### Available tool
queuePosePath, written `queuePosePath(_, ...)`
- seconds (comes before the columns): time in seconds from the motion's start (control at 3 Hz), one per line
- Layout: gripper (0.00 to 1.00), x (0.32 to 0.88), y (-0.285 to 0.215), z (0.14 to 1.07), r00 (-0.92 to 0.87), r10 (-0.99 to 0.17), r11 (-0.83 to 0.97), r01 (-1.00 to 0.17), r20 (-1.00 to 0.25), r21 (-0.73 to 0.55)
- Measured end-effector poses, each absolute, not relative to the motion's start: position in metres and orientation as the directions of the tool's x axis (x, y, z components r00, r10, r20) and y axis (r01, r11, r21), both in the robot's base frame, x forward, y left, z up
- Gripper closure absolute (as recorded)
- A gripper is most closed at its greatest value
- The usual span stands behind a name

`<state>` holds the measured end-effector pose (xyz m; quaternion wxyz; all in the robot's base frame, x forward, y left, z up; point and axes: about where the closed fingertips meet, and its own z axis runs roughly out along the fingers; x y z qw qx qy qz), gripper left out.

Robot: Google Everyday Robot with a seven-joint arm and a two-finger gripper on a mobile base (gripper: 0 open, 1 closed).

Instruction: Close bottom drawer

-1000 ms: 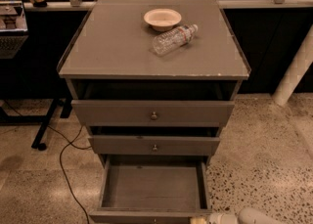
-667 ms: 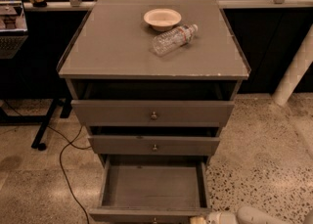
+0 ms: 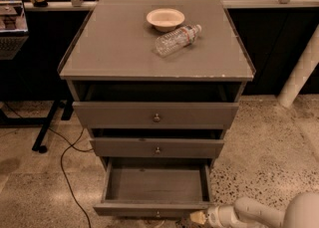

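Note:
The grey-brown cabinet (image 3: pixel 154 53) has three drawers. The bottom drawer (image 3: pixel 155 186) is pulled far out, and its plain grey inside is bare. Its narrow front panel (image 3: pixel 149 209) runs along the lower edge of the view, with a small knob (image 3: pixel 157 214) at its middle. My gripper (image 3: pixel 199 217) is at the bottom right, just beside the right end of that front panel, on a white arm (image 3: pixel 259 213). The top drawer (image 3: pixel 156 115) and the middle drawer (image 3: pixel 157 148) stand slightly out.
A cream bowl (image 3: pixel 165 19) and a clear plastic bottle (image 3: pixel 177 40) lying on its side are on the cabinet top. A black cable (image 3: pixel 67 172) runs over the speckled floor at left. A white pole (image 3: pixel 301 72) stands at right. A black desk leg (image 3: pixel 47 127) is left.
The gripper and arm have moved toward the cabinet, still by the drawer's right front corner. The drawer is a little less far out than before.

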<state>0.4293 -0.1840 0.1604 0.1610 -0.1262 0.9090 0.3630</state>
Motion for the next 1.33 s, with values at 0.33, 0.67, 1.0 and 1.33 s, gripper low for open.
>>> queuePosePath(0.33,1.0,0.455,-0.178,0.16,-0.903,-0.155,0.692,-0.389,-0.401,0.608)
queuePosePath(0.67,1.0,0.483,-0.172,0.165,-0.884,-0.203,0.68,-0.437,-0.422,0.589)
queuePosePath(1.0,1.0,0.525,-0.163,0.168,-0.857,-0.278,0.655,-0.499,-0.433,0.567)
queuePosePath(1.33,1.0,0.525,-0.163,0.168,-0.857,-0.278,0.655,-0.499,-0.433,0.567)
